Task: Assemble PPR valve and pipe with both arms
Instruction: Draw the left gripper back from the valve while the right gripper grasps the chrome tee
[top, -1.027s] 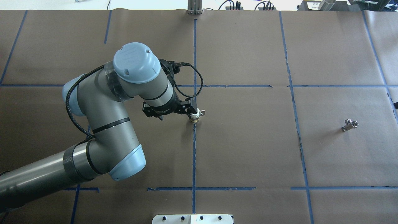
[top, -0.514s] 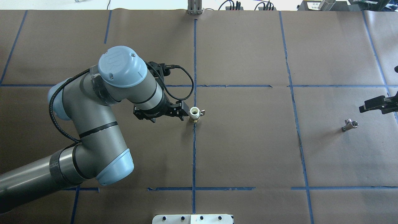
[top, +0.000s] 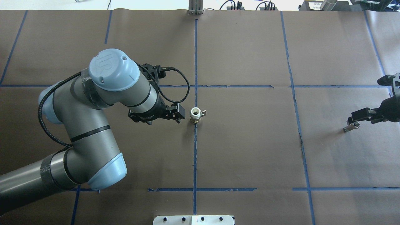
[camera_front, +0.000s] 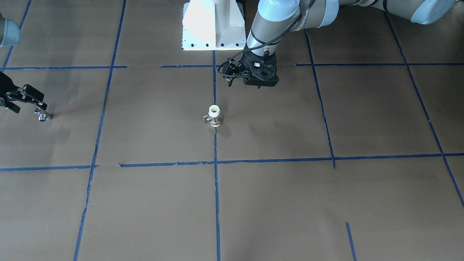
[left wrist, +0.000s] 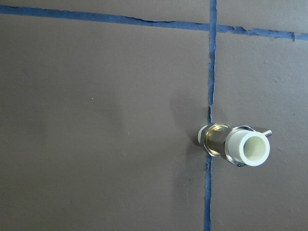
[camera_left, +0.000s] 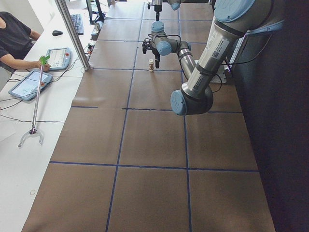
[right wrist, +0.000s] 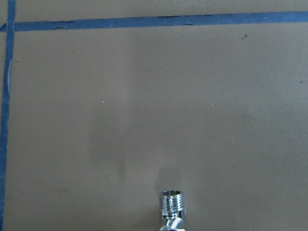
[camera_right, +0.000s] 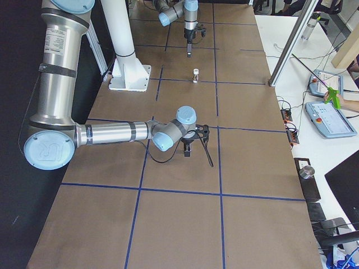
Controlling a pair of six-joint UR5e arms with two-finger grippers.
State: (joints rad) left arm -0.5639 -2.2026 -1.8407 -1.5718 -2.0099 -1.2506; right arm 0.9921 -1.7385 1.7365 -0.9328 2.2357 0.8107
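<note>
The PPR valve (top: 195, 115) stands upright on the centre blue tape line, white end up, brass middle, small lever to its side; it also shows in the front view (camera_front: 214, 116) and the left wrist view (left wrist: 236, 147). My left gripper (top: 179, 114) is just left of it, apart from it, open and empty. The chrome pipe (top: 351, 126) lies on the paper at the right, also seen in the front view (camera_front: 44, 116) and low in the right wrist view (right wrist: 172, 211). My right gripper (top: 352, 119) hovers right over it, open, not touching.
Brown paper with a blue tape grid (top: 237, 86) covers the table. The white pedestal (camera_front: 214, 25) stands at the robot's side. A person (camera_left: 14, 38) sits at a side table with tablets and a long reacher tool (camera_left: 34, 96); a metal post (camera_left: 72, 34) stands at the table edge.
The left gripper drew back to the left; the valve stayed upright. The right gripper came in from the right edge to just above the pipe.
</note>
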